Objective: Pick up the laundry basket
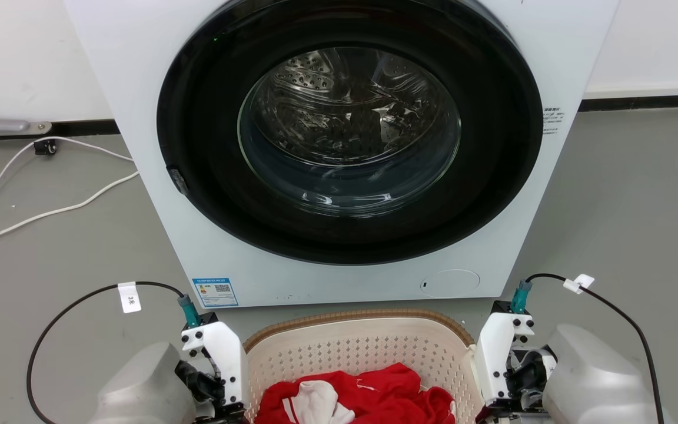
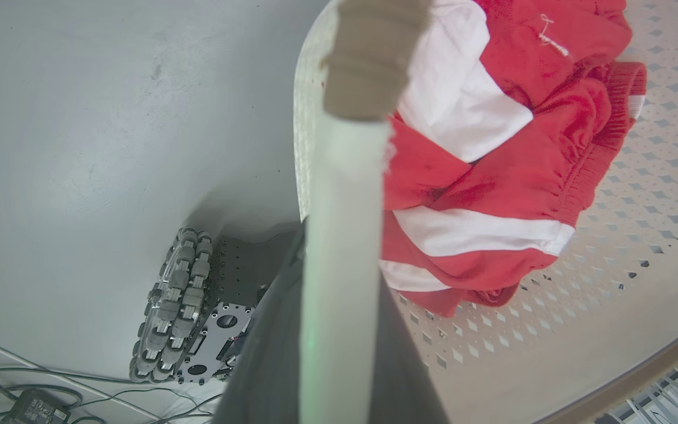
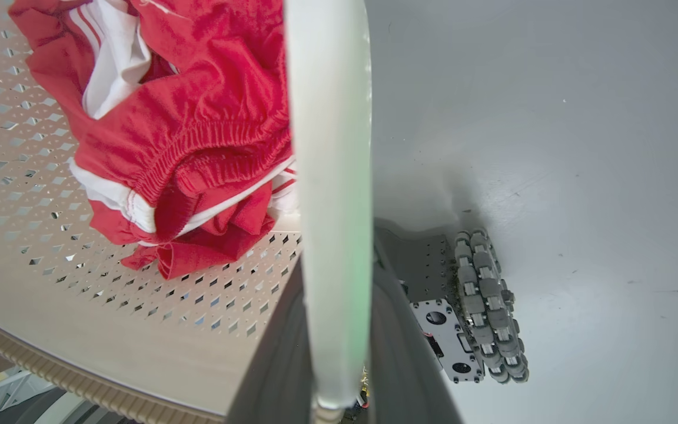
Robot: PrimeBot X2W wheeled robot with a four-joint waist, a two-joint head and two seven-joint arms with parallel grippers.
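A: The basket (image 1: 362, 353)?
B: Matt perforated plastic, woven-look rim (image 1: 362, 315).
A: And the cloth (image 1: 374, 394) inside?
B: Soft red-and-white fabric, crumpled.
A: The washer (image 1: 139, 118) at top?
B: Glossy white shell, shiny glass door (image 1: 348, 129), steel drum (image 1: 309, 73).
A: Floor (image 1: 639, 206)?
B: Smooth grey, matt.

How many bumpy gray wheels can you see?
2. One wheel is in the left wrist view, beside the laundry basket. Another wheel is in the right wrist view. More may be hidden.
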